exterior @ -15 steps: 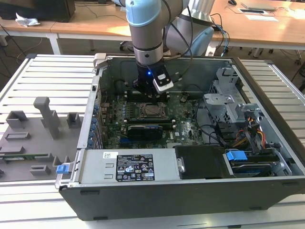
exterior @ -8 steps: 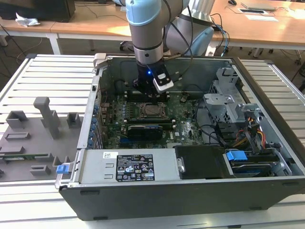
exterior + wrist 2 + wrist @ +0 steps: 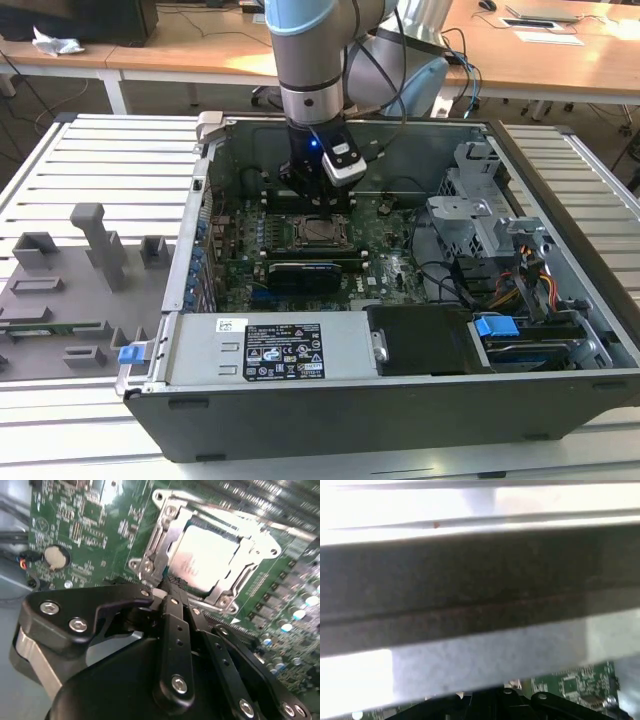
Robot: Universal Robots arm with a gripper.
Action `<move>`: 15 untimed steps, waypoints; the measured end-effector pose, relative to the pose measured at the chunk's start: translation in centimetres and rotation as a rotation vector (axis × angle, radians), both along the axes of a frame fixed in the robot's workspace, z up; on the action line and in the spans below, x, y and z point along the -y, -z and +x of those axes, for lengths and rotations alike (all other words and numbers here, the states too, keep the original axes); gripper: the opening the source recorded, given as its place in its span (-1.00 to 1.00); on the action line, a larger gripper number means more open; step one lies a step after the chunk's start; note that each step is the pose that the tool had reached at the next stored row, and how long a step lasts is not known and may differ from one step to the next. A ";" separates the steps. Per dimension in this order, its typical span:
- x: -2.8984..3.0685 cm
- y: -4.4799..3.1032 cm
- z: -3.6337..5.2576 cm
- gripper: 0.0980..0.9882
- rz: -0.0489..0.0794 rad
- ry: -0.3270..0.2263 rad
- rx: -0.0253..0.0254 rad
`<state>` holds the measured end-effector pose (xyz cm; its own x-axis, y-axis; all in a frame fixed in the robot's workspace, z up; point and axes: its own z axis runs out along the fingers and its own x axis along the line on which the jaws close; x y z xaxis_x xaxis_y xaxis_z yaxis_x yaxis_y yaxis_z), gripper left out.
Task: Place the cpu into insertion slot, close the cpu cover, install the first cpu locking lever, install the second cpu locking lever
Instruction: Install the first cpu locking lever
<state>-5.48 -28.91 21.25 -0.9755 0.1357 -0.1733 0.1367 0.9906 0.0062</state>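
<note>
The gripper (image 3: 165, 592) is hovering just beside the insertion slot (image 3: 318, 231), fingers drawn together and holding nothing. The cpu (image 3: 207, 555) is sitting in that slot under the lowered cpu cover (image 3: 172, 535).

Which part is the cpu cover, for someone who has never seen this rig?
Start at the open computer case and find the green motherboard inside. Just beneath the gripper sits the cpu cover: a silvery square metal frame around a pale centre, unlike the long black card beside it.

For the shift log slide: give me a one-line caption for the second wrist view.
Gripper poised at the edge of the insertion slot, with the cpu seated under the closed cpu cover.
</note>
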 end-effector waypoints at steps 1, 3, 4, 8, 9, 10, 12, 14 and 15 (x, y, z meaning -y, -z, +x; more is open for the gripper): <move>0.00 -0.08 0.00 -0.98 -0.020 0.001 -0.0001; 0.00 -0.15 0.01 -0.98 -0.048 0.001 0.0000; 0.00 -0.16 0.01 -0.98 -0.058 0.002 0.0000; 0.00 -0.17 0.01 -0.98 -0.063 0.002 -0.0001; -0.01 -0.15 0.02 -0.98 -0.063 0.002 -0.0054; -0.01 -0.14 0.06 -0.98 -0.063 0.001 -0.0229; 0.00 -0.12 0.17 -0.98 -0.063 0.000 -0.0595; 0.00 -0.11 0.21 -0.98 -0.063 -0.001 -0.0780; 0.09 -0.11 0.21 -0.98 -0.063 -0.001 -0.0780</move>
